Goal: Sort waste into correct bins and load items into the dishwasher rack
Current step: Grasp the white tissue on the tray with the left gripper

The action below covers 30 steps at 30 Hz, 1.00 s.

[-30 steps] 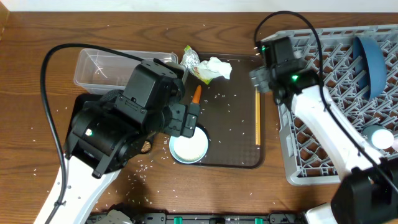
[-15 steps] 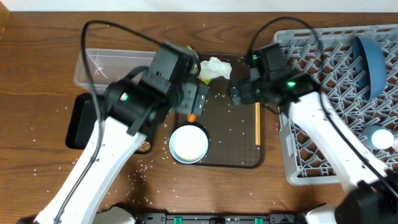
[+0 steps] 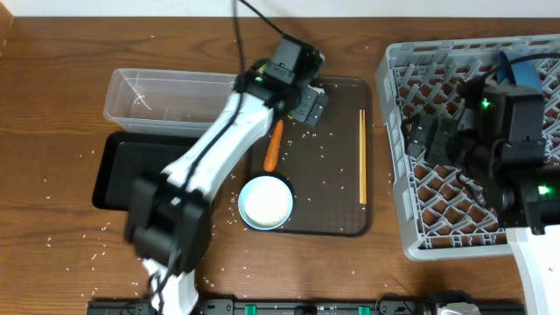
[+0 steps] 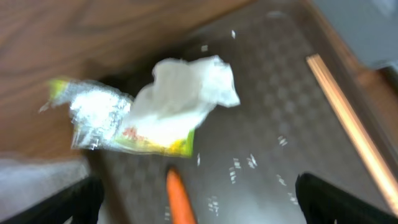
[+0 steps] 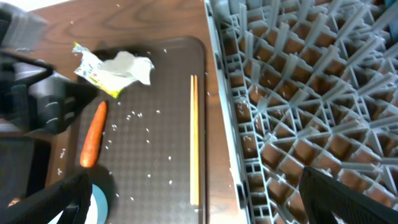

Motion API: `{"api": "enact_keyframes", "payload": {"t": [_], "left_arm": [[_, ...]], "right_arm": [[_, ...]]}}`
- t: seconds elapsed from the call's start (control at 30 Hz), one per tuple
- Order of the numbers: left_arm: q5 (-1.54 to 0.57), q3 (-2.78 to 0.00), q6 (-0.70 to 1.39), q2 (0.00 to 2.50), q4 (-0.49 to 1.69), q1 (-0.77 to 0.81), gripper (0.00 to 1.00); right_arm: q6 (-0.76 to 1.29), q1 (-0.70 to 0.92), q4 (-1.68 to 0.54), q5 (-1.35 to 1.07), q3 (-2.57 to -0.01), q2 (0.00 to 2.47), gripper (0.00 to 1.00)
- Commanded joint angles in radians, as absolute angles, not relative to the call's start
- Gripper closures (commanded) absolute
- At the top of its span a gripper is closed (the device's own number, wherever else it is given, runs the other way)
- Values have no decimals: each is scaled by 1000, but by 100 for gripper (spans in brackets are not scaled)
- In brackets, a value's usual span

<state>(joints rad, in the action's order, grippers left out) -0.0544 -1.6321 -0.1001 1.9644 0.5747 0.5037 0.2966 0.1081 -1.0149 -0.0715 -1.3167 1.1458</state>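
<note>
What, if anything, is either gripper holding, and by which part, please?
Nothing is held: the left gripper is open above the tissue, the right gripper open by the rack.

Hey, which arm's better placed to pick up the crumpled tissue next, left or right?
Left, most likely. The left gripper hangs with open jaws right above the crumpled white tissue at the brown tray's far edge, while the right gripper is off over the dishwasher rack.

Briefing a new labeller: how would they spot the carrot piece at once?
Start at the brown tray left of the grey rack. Near its left edge, behind the white bowl, lies the carrot. It is the only orange thing, short and tapered.
</note>
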Motion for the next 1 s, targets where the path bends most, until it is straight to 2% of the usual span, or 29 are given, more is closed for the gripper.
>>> {"api": "enact_keyframes", "payload": {"t": [0.0, 0.17, 0.37, 0.47, 0.53, 0.6, 0.63, 0.7, 0.73, 0.97], "left_arm": [[-67, -1640, -192, 2062, 488, 497, 1], [-90, -1640, -222, 2186, 327, 501, 2], [-131, -1640, -239, 2281, 236, 501, 5], [-132, -1640, -239, 2309, 213, 501, 12], [-132, -1640, -239, 2317, 207, 501, 26], [-132, -1640, -229, 2317, 207, 502, 48], [-136, -1641, -220, 2315, 207, 502, 64], [-161, -1641, -213, 2305, 213, 503, 81], [-173, -1641, -205, 2299, 220, 503, 94], [-216, -1641, -96, 2128, 383, 503, 94]], "right_arm": [[310, 102, -1038, -52, -1322, 1147, 1], [310, 102, -1065, -52, -1320, 1164, 1], [310, 102, -1082, -52, -1320, 1184, 1], [310, 102, -1085, -52, -1320, 1193, 1], [310, 102, -1085, -52, -1320, 1199, 1], [310, 103, -1085, -52, -1320, 1203, 1], [310, 104, -1086, -52, -1320, 1204, 1], [310, 103, -1085, -52, -1320, 1205, 1], [310, 103, -1085, -52, -1320, 1205, 1], [310, 103, -1086, -52, -1320, 1205, 1]]}}
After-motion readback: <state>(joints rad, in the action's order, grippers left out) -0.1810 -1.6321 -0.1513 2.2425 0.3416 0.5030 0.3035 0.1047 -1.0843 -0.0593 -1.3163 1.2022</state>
